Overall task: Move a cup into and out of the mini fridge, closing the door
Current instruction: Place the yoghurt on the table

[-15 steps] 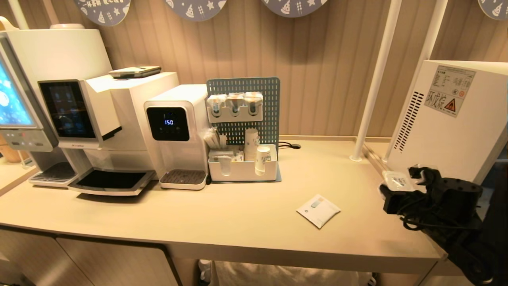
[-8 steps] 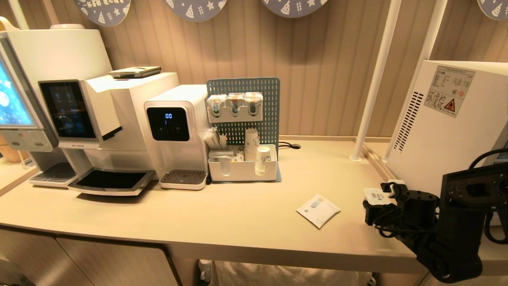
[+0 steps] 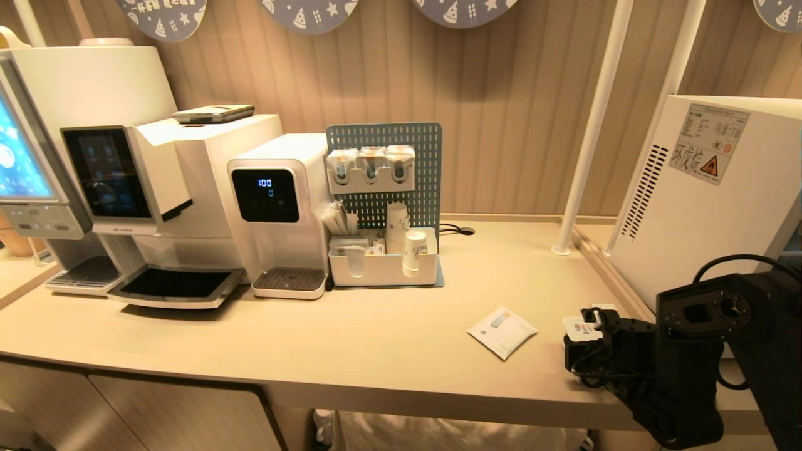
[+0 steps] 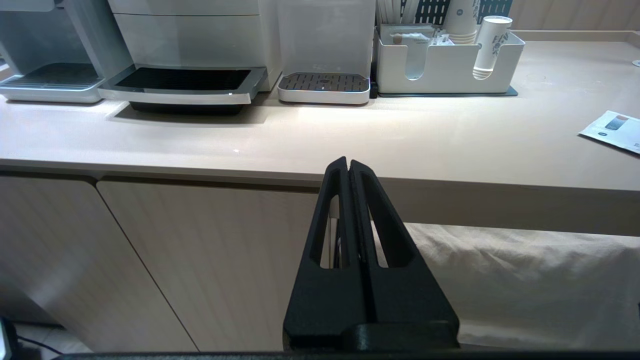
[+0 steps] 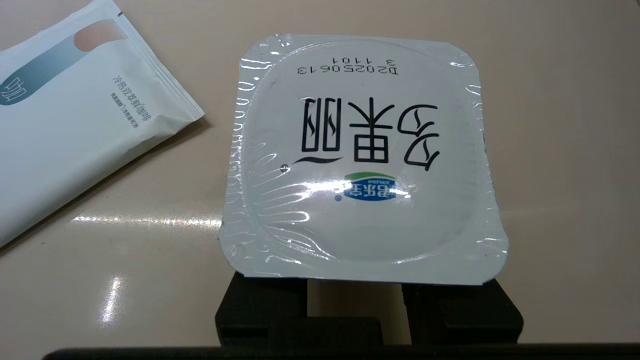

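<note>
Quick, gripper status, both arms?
Left gripper: closed, empty, parked below the counter edge.
Right gripper: closed on the cup, over the counter.

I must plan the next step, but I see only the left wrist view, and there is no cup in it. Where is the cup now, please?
Observer: The right pincer is shut on the cup, over the right end of the counter.
Operator: Is something lying near it?
Observer: Yes. A white sachet lies flat on the counter, just to the robot's left of the cup.
Operator: And the fridge door?
Observer: I cannot tell. The head view shows only the vented white side of the mini fridge.
</note>
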### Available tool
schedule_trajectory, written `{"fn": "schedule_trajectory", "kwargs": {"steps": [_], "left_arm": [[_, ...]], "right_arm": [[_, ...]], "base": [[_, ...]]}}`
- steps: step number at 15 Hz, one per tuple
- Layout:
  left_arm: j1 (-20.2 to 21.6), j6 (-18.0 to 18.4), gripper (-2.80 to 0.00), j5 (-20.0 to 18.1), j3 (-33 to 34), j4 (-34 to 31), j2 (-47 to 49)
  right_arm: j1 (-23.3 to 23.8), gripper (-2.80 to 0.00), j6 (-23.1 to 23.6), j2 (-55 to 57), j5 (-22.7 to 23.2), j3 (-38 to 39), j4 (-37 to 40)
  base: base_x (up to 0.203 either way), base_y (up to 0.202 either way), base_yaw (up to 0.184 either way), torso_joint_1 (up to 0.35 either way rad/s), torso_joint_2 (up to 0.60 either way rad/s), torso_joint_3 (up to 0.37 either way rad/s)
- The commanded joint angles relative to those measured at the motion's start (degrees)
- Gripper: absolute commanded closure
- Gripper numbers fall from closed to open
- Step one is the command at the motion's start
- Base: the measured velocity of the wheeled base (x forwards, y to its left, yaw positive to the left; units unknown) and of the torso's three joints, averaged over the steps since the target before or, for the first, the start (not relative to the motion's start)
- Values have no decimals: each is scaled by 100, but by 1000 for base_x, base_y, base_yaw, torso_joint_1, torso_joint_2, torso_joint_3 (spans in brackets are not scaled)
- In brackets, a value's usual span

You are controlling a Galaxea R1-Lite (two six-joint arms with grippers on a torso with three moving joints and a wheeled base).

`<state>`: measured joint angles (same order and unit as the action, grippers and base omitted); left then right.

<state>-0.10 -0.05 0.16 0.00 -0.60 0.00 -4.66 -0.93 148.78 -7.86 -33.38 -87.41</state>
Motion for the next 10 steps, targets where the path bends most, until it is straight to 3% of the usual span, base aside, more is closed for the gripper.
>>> {"fn": "schedule_trajectory", "kwargs": {"steps": [1,5,10], "left_arm": [[1,-4,0,2,0,-2,9],[1,-4,0,2,0,-2,9],[1,-4,0,2,0,-2,9]], "right_arm": [[-9,0,61,77,-174,-24,-26],[-25,0,355,47,-406,-151,-26],[-35,0,401,-42,-506,-213,-26]], "base": [[0,0,0,0,0,0],[0,0,0,0,0,0],[0,0,0,0,0,0]]}}
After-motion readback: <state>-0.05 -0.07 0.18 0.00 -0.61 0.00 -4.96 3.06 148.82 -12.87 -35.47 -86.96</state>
